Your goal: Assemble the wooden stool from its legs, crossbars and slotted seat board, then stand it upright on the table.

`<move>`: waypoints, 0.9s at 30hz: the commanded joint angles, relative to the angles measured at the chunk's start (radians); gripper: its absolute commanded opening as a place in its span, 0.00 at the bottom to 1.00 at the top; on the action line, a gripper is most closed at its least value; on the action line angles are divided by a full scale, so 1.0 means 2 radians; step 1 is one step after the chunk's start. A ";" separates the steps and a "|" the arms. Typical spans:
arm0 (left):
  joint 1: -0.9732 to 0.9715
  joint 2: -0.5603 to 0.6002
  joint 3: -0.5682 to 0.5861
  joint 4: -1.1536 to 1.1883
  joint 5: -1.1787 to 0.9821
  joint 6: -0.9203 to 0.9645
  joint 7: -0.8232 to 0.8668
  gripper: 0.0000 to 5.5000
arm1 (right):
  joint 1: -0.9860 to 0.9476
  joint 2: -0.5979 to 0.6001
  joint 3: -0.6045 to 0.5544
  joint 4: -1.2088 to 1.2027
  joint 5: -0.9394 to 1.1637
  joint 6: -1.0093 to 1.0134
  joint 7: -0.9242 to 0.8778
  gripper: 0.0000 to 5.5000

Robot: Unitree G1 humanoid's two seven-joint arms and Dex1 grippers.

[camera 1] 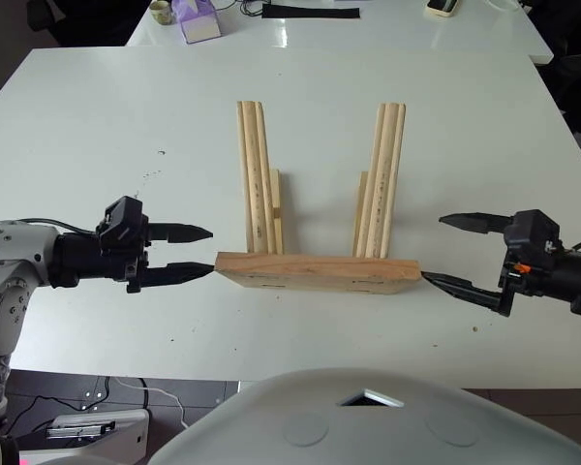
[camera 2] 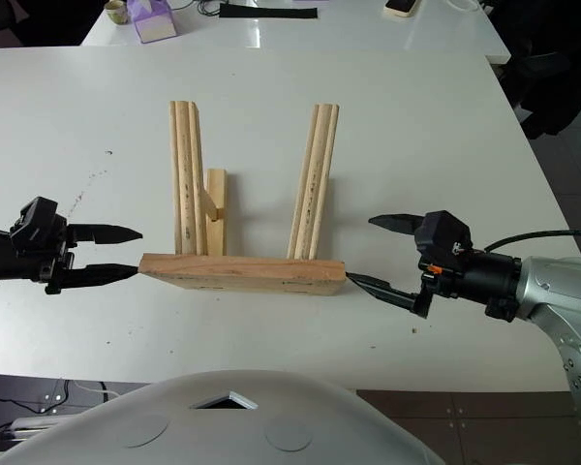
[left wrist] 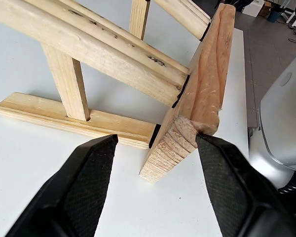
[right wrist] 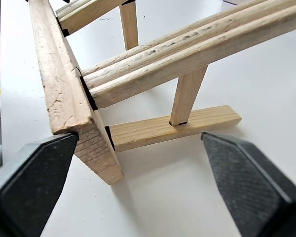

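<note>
Student: Orientation of the stool (camera 1: 318,223) at this stage?

Instructor: Assembled, but lying on its side on the white table (camera 1: 97,145). The seat board (camera 1: 318,272) stands on edge nearest the robot. The legs (camera 1: 255,174) point away across the tabletop, and the crossbars (camera 1: 277,208) stand upright between them. Standing it upright is not yet done.

Student: Jaw state?

Instructor: Both sets spread. The left gripper (camera 1: 211,251) straddles the board's left end; the left wrist view shows the end grain between its fingers (left wrist: 89,168), one pad at the board's edge. The right gripper (camera 1: 434,249) gapes wider at the right end, with its lower finger against the board's corner and its upper finger well apart from the wood.

Student: Likely failure from here?

Instructor: Slippage, probably. Each pinch would bear only on a narrow end of the board, so the pads could skid off the grain as the stool pivots. If one arm rose ahead of the other, the frame would skew and could strain the slotted joints. An over-rotated stool might topple toward the table's far edge.
</note>
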 commanded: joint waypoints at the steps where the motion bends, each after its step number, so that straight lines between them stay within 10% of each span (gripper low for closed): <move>1: 0.027 -0.012 -0.034 -0.005 0.025 -0.032 -0.017 0.54 | 0.007 -0.001 0.019 0.027 -0.009 -0.038 0.036 0.84; 27: -0.032 -0.124 -0.196 0.229 0.238 -0.328 0.044 0.42 | 0.000 0.067 0.246 0.198 -0.205 -0.210 0.029 0.84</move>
